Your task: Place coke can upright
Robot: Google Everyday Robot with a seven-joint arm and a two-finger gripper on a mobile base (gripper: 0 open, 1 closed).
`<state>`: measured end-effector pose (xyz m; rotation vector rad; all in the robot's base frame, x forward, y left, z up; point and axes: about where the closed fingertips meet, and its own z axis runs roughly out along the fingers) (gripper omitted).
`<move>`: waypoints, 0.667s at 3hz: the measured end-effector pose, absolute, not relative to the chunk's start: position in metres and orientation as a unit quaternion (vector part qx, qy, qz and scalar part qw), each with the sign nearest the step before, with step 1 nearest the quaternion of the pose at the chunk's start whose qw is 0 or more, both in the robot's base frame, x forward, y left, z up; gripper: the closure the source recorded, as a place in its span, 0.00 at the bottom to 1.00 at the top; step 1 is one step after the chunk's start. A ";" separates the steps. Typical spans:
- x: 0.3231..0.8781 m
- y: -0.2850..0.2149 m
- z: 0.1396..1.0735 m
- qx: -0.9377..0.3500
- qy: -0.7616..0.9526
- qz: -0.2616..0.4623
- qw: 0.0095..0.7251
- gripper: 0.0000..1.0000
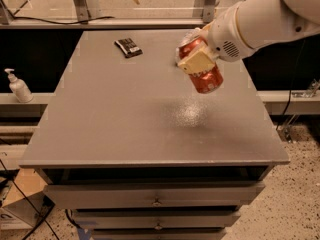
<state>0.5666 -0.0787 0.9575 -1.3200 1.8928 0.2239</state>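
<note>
Overhead light throws speckled glare on the table below the gripper holding the coke can.

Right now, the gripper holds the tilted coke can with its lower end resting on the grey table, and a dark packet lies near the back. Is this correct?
Not quite. In the camera view the gripper does hold the coke can tilted, but the can hangs in the air, clear of the grey table. The dark packet does lie near the back.

coke can: glossy metal | pincer, above matt table: smooth plastic
</note>
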 end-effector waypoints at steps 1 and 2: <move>0.554 -0.079 0.979 -0.528 0.726 0.094 0.430 1.00; 0.551 -0.073 0.964 -0.558 0.727 0.067 0.396 1.00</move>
